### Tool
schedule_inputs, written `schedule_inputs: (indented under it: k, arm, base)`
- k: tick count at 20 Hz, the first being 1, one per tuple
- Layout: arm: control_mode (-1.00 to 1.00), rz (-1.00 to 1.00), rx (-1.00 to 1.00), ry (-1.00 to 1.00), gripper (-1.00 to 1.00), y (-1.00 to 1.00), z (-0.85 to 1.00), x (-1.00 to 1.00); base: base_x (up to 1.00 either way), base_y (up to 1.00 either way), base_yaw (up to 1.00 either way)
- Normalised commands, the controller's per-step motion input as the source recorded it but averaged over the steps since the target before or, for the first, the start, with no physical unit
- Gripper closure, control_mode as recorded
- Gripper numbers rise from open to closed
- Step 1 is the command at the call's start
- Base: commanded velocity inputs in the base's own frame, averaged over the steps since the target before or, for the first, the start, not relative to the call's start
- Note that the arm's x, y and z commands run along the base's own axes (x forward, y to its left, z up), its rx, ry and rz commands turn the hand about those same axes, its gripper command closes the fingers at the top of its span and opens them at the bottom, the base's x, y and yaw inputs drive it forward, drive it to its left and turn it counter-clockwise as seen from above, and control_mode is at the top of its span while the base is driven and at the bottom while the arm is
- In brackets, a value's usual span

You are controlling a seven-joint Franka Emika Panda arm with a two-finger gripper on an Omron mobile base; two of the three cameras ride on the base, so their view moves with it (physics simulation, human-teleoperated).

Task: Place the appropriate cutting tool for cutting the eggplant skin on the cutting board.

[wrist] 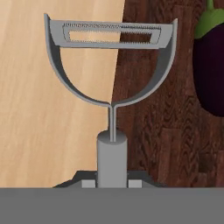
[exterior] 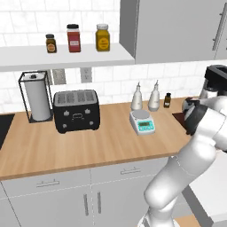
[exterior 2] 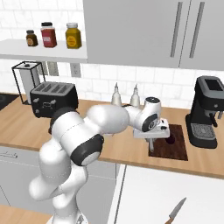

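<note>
The gripper (exterior 2: 152,141) hangs over the near left edge of the cutting board (exterior 2: 175,151), its fingers clamped on the grey handle of the peeler (wrist: 110,65). In the hand view the peeler's long axis runs straight out from the fingers, and its bladed head straddles the seam between the light counter (wrist: 48,131) and the board. The eggplant (wrist: 211,65) lies on the board just beside the head, so the drop point seems to lie a little further toward it.

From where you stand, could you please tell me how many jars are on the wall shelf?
3, in a row on the white shelf: the small dark jar at the left, the red-labelled jar in the middle, and the yellow jar at the right. Nothing seems hidden behind them.
</note>
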Motion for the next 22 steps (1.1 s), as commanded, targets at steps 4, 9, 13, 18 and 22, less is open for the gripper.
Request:
schedule_inputs:
  k: [4, 9, 13, 18, 22]
  arm:
    - [-1.0, 0.02, 0.0, -0.1, 1.0, 0.0, -0.18, 0.36]
    - [-1.0, 0.0, 0.0, -0.06, 1.0, -0.1, -0.18, 0.41]
    - [-1.0, 0.0, 0.0, -0.04, 1.0, -0.31, -0.11, 0.11]
    - [-1.0, 0.0, 0.0, 0.0, 1.0, -0.3, -0.03, 0.08]
    - [-1.0, 0.0, 0.0, 0.0, 1.0, -0.17, -0.01, 0.09]
  base:
    - [0.0, 0.0, 0.0]
    - [0.0, 0.0, 0.0]
    - [0.0, 0.0, 0.0]
    - [0.0, 0.0, 0.0]
    - [0.0, 0.0, 0.0]
